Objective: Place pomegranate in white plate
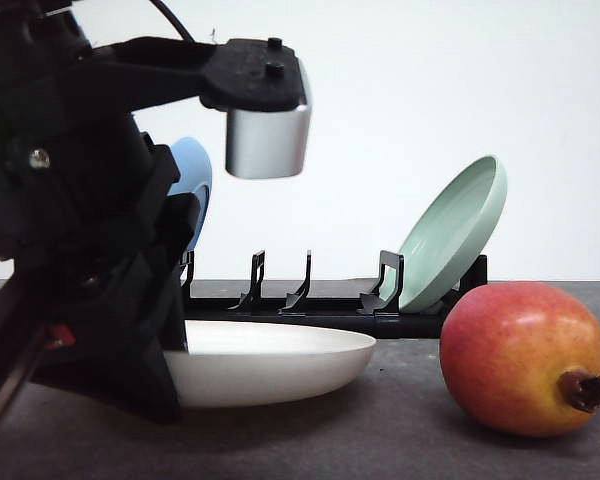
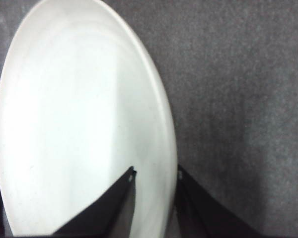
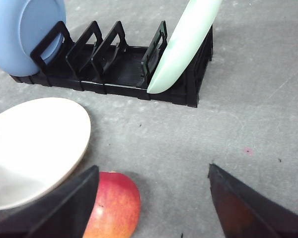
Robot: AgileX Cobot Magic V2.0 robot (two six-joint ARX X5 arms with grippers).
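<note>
Two grippers: your left gripper [image 2: 154, 198] pinches the white plate [image 2: 79, 124] rim, steadying it; your right gripper [image 3: 151, 198], spread wide, hovers with the pomegranate [image 3: 114, 210] beside its finger, ungrasped.

wall [image 1: 430, 90]: plain white, bright, nothing on it | table [image 1: 380, 440]: dark grey, rough and speckled like felt | light: soft, with a faint shadow on the table | other furniture, windows: cannot tell
</note>
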